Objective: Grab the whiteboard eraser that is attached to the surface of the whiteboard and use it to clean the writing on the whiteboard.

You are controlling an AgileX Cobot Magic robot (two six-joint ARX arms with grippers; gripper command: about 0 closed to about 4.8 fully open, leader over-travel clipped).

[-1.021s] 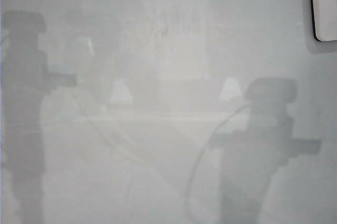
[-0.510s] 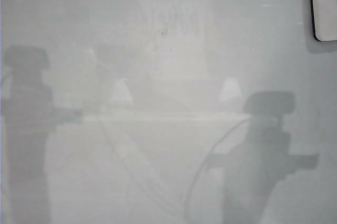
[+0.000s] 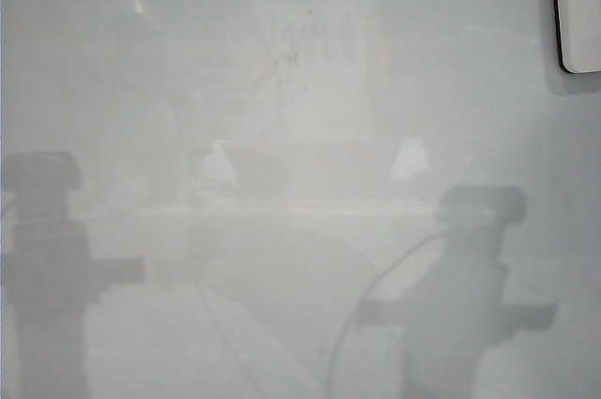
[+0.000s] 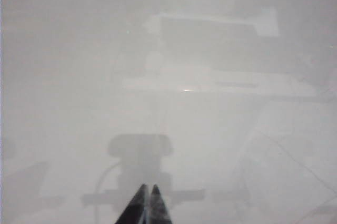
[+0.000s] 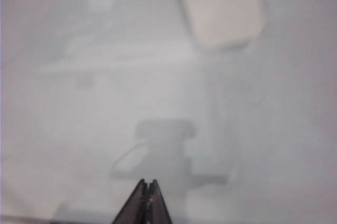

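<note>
The whiteboard (image 3: 300, 324) is glossy pale grey and fills every view. The whiteboard eraser (image 3: 580, 9), a white block with a thin dark edge, sticks to the board at the exterior view's top right corner, partly cut off. It also shows blurred in the right wrist view as the eraser (image 5: 218, 5), far ahead of my right gripper (image 5: 147, 183), which is shut and empty. My left gripper (image 4: 148, 188) is shut too, with nothing in it, pointing at bare board. Faint traces of writing (image 3: 291, 56) sit in the upper middle. Neither gripper itself shows in the exterior view.
Two arm shadows fall on the board, one at the lower left (image 3: 47, 258) and one at the lower right (image 3: 470, 296). Pale reflections of the room (image 3: 310, 155) lie across the middle.
Both arm shadows have slid down the board in the exterior view, the left one much further. The eraser has stayed in place.
</note>
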